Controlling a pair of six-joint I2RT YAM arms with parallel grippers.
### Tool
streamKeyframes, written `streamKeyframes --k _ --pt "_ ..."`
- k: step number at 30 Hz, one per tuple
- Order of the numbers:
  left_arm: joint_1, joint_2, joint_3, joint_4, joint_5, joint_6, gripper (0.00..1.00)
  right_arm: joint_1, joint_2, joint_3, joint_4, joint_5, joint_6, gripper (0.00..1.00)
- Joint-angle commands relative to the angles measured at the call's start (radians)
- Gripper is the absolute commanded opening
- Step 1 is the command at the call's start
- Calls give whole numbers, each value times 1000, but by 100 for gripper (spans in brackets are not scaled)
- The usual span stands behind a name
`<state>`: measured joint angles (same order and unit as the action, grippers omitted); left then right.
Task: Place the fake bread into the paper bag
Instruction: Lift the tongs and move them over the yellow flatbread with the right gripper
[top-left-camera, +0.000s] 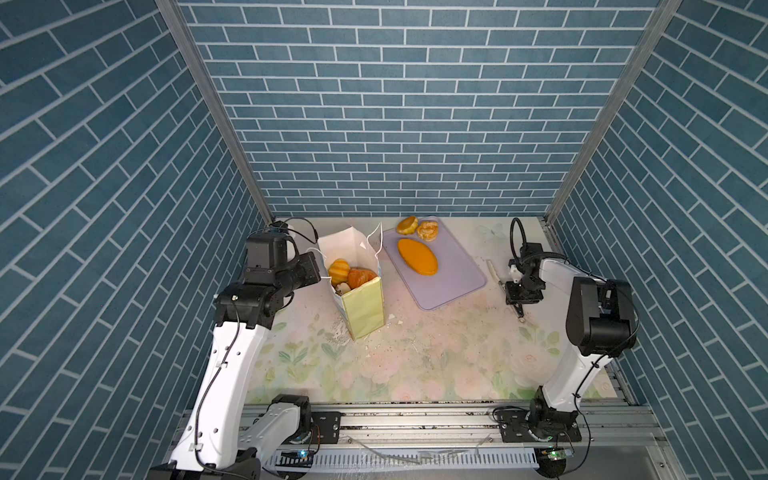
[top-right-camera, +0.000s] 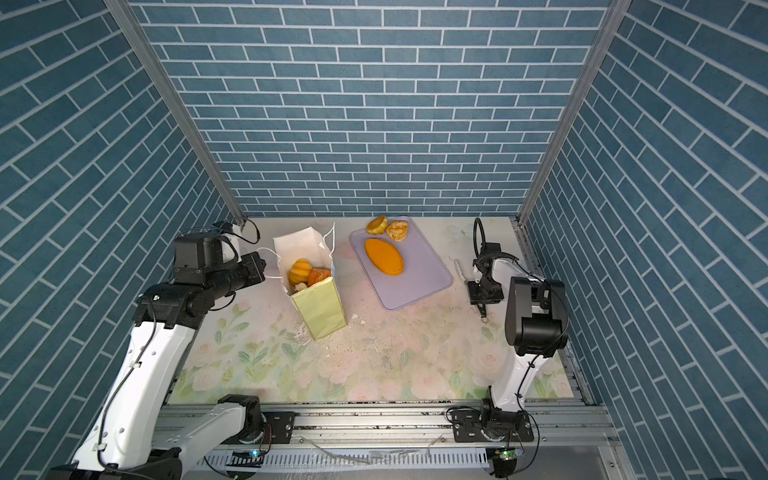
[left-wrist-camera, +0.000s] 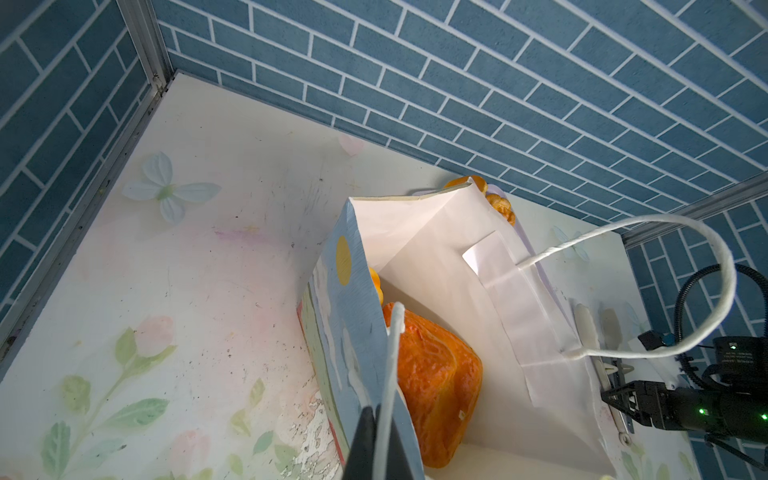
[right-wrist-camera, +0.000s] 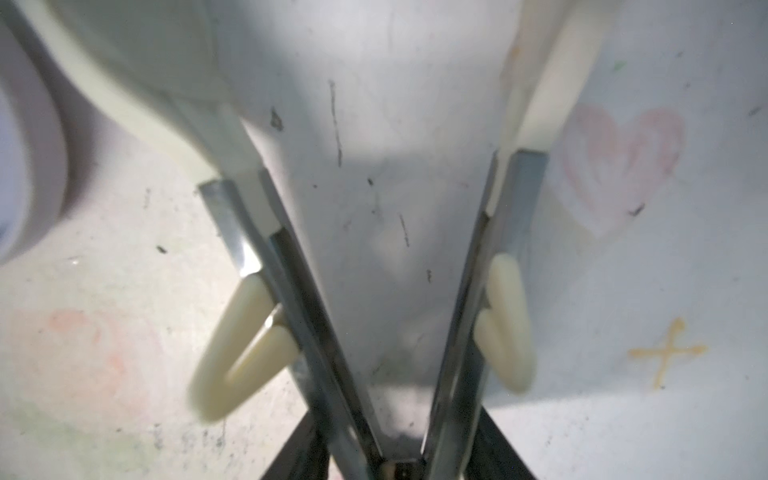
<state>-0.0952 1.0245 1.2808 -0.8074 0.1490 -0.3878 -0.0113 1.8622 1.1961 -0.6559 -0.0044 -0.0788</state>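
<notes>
Overhead, desk (top-left-camera: 415, 357) bore lavender tray (top-left-camera: 457, 286) with three fake bread (top-left-camera: 417, 256) pieces; paper bag (top-left-camera: 365, 307) beside it, upright, held more. Left hand (left-wrist-camera: 379, 419) pinched bag's cord handle (left-wrist-camera: 392, 353). Right hand (top-left-camera: 516, 296) straddled tongs (right-wrist-camera: 519, 183) on desk, grip unclear.

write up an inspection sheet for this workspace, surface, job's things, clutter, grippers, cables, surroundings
surface: floral table scuffed, white flakes by the bag's base
job's things: paper bag upright, open, striped bun and croissant showing inside; oval loaf on the lavender tray, round bun and knotted pastry at its far end
clutter: tongs right of the tray
grippers: left gripper shut on the bag's cord handle; right gripper low over the tongs, fingers flanking its arms, grip unclear
cables: black cable along each arm, looped hose above the right wrist
surroundings: blue brick-pattern walls on three sides, metal rail in front
</notes>
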Motion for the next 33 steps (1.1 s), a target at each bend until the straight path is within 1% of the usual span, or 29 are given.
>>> streamKeyframes --k 1,3,9,15,17,24,26,28,33 --pt "-3 -20 23 -6 -11 9 0 -4 -44 -9 -63 42 44 44" --pt "-3 -22 18 -1 -10 7 0 4 -118 18 -74 47 84 42" --pt "-3 -29 9 9 -6 0 0 34 -208 110 -148 81 101 41" --pt "-3 -35 2 8 -9 1 0 45 -252 162 -193 64 148 44" --pt "-3 -34 -1 10 -10 0 0 52 -253 179 -210 75 153 45" --pt "-3 -38 1 10 -12 -3 0 87 -299 236 -252 92 152 44" --pt "-3 -38 0 8 -12 -1 0 115 -321 272 -273 69 136 44" --pt "-3 -37 -1 9 -12 -4 0 165 -325 321 -305 34 100 44" --pt "-3 -35 0 11 -9 -5 0 314 -261 440 -369 49 40 45"
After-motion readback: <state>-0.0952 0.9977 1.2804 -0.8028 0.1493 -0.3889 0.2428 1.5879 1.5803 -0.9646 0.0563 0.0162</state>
